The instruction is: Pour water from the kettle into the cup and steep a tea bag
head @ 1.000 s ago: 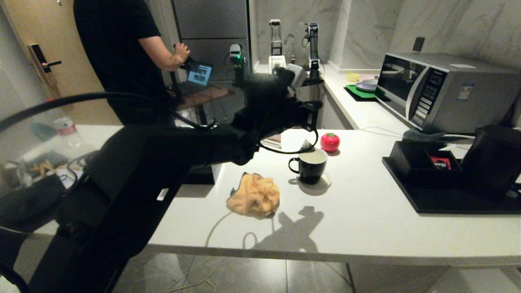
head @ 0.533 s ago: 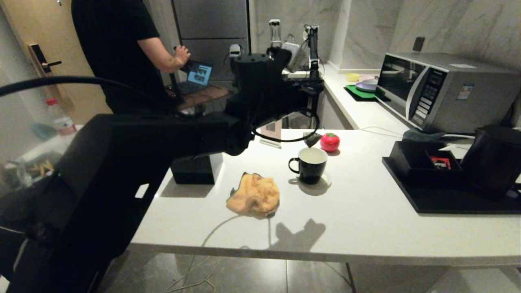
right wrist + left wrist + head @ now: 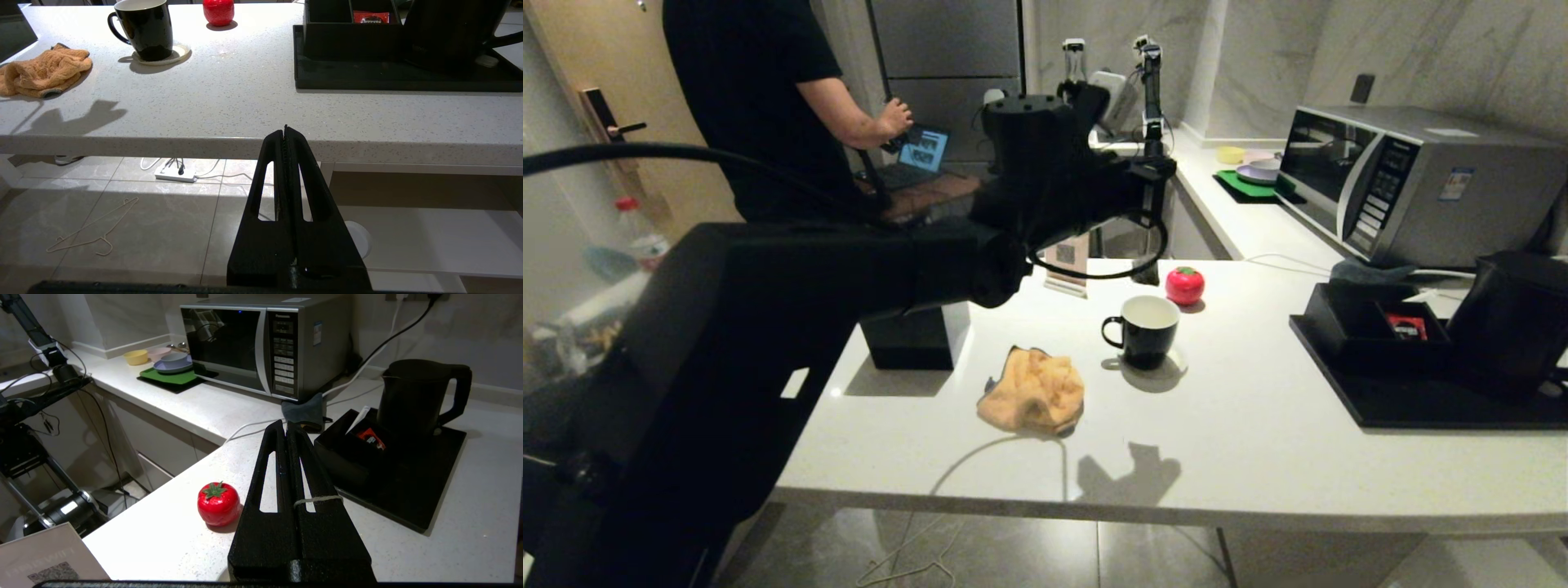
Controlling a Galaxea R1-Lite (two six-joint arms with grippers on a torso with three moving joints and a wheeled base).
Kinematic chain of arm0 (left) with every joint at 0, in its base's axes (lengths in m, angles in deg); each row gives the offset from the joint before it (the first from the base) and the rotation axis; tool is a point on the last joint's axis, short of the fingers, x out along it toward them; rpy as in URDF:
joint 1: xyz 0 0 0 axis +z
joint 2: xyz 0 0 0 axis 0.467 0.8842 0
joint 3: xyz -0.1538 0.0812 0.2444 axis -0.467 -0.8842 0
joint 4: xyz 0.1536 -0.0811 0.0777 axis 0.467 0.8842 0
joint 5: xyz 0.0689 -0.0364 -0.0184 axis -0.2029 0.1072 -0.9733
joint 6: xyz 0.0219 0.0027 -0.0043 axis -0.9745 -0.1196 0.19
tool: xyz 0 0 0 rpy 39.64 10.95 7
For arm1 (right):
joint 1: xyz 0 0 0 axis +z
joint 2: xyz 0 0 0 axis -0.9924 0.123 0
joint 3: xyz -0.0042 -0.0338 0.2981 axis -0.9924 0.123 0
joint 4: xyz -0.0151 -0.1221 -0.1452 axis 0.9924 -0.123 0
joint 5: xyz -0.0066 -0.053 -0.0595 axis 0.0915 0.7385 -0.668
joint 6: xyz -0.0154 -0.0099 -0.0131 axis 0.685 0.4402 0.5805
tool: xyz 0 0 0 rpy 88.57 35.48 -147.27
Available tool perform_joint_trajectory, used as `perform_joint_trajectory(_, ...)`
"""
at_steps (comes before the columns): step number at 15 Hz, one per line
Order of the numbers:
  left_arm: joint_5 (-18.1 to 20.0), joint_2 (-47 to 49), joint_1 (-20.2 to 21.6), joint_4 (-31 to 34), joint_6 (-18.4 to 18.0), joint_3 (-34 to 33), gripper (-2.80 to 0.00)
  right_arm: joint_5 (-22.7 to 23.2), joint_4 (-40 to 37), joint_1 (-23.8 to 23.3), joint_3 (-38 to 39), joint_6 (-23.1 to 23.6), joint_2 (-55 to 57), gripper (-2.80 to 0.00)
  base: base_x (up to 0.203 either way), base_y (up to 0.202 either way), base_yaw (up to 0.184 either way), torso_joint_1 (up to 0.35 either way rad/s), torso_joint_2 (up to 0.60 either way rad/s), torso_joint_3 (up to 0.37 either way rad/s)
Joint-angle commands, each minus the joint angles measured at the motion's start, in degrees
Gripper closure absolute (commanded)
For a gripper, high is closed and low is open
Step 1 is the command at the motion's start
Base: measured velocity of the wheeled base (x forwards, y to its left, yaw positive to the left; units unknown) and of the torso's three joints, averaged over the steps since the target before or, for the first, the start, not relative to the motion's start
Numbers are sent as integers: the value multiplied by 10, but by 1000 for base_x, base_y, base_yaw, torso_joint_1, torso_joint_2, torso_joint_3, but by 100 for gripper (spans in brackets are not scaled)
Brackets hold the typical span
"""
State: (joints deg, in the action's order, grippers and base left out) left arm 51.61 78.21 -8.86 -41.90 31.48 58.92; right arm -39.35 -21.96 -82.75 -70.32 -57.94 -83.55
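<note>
The kettle (image 3: pixel 416 400) stood on a black tray (image 3: pixel 425 498) at the right of the white counter (image 3: pixel 1258 441), well apart from the cup (image 3: pixel 1143 331) on its coaster. Rigid and probably heavy when full, the kettle looked best taken by its big loop handle; the smooth, breakable cup needed gentle contact. The left gripper (image 3: pixel 286 428) hung above the counter near a red tomato (image 3: pixel 217 503), jaws pressed together on the string of a tea bag. The right gripper (image 3: pixel 284 130) waited above the counter's edge, likewise closed but empty. A microwave (image 3: pixel 1413 184) stood behind; a person (image 3: pixel 768 114) stood at the back.
</note>
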Motion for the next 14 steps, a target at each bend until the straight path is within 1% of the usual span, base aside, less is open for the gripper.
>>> perform_joint_trajectory(1, 2, -1, -3, -1, -4, -4, 0, 0, 0, 0, 0, 0, 1, 0, 0, 0, 0, 0, 0, 0)
perform_joint_trajectory(11, 2, 2, -4, -3, -8, -10, 0, 0, 0, 0, 0, 0, 1, 0, 0, 0, 0, 0, 0, 0)
perform_joint_trajectory(12, 2, 2, -4, -5, -8, -10, 0, 0, 0, 0, 0, 0, 1, 0, 84, 0, -5, -7, 2, -6)
perform_joint_trajectory(14, 2, 2, -4, -6, -7, -10, 0, 0, 0, 1, 0, 0, 1, 0, 178, 0, 0, 5, 3, 2)
